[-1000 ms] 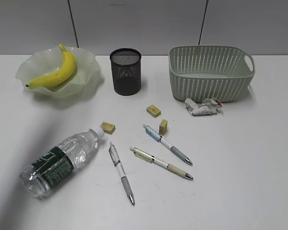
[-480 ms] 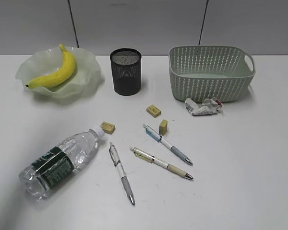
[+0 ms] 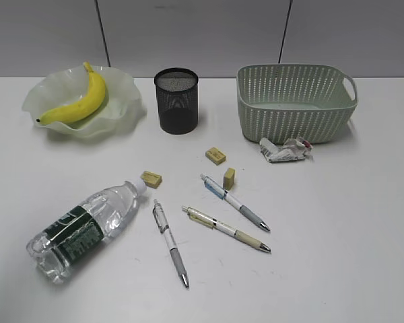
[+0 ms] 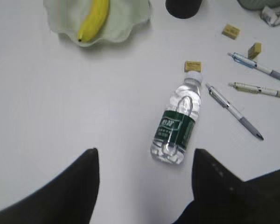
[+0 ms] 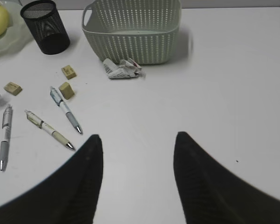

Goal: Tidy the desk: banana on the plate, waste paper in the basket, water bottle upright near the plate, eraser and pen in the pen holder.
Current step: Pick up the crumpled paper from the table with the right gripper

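While the banana [image 3: 77, 99] lies on the plate [image 3: 124, 101], bottle [image 3: 87, 227], paper [image 3: 286, 150], pens and erasers remain on the desk [image 3: 337, 229]; both grippers [image 4: 144, 161] [image 5: 139, 140] hang open, empty.

Water bottle [image 3: 83, 229] slightly rolled, shadow gone

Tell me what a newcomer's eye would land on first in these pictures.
Most striking is the yellow banana lying in the ruffled pale green plate at the desk's far left. Next comes the water bottle on its side at the near left, cap toward three scattered pens and small tan erasers. At the far right, the waste paper sits just outside the perforated basket.
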`<action>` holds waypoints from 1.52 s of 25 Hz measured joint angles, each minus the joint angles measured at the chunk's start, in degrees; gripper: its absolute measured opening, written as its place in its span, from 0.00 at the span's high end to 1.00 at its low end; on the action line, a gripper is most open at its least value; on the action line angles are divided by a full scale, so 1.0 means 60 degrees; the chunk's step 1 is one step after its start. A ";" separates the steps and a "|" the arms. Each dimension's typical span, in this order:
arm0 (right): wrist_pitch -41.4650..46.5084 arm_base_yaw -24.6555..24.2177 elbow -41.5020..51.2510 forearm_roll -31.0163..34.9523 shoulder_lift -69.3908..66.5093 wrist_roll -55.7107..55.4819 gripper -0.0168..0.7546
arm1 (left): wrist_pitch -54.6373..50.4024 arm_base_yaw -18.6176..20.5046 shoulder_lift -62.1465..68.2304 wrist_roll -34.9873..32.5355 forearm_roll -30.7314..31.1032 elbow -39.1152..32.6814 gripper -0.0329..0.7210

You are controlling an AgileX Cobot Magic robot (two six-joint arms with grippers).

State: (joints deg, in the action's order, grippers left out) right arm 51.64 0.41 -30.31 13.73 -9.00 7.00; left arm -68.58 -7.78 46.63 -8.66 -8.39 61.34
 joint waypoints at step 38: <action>-0.7210 0.2858 -0.1578 0.1650 -1.3181 0.8604 0.31 | 0.1225 0.0000 -0.7837 0.0172 0.0061 -0.5074 0.40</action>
State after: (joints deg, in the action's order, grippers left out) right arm 8.38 17.55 -39.78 23.63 -88.08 58.63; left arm -61.23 -7.78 -0.39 -7.63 -8.02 30.90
